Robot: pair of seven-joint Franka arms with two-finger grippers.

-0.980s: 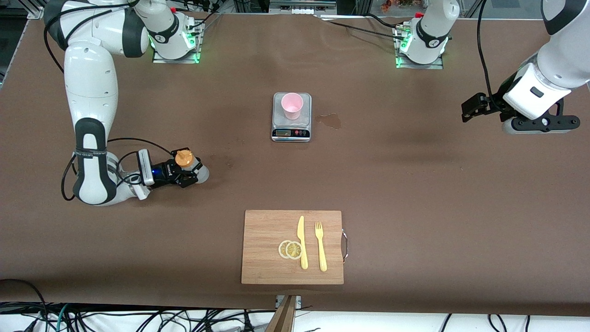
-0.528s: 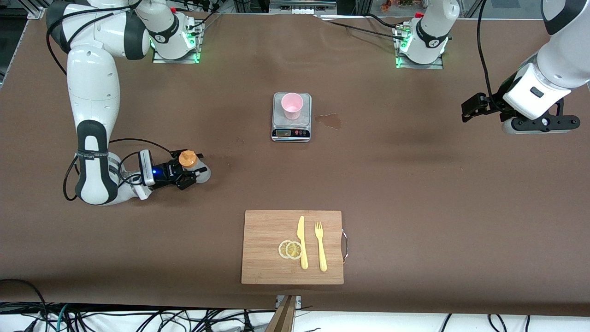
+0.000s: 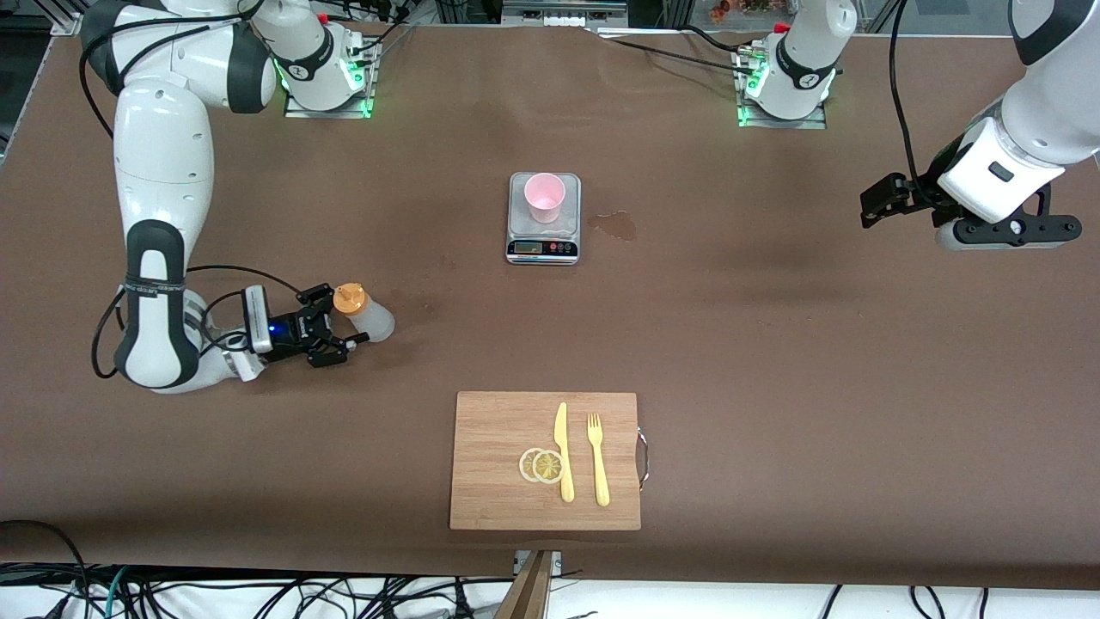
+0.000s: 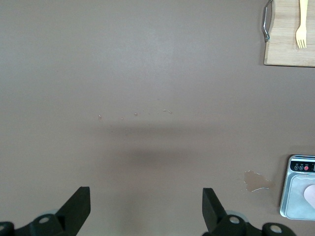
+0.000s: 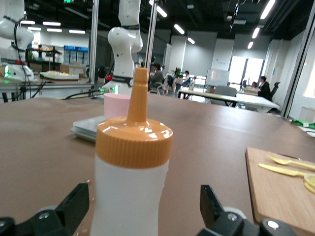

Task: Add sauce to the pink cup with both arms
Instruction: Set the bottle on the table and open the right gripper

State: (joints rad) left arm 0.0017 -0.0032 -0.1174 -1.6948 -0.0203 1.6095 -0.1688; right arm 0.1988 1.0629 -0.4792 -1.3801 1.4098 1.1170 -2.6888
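Right claw (image 3: 340, 324) released, backed off translucent orange-capped sauce (image 3: 364, 313) | left claw (image 4: 146, 209) waits open

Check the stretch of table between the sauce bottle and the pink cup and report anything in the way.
Nothing visible stands between them. The sauce bottle stands upright on bare table at the open right gripper; the pink cup sits on the scale. The cutting board lies nearer the camera, off that line.
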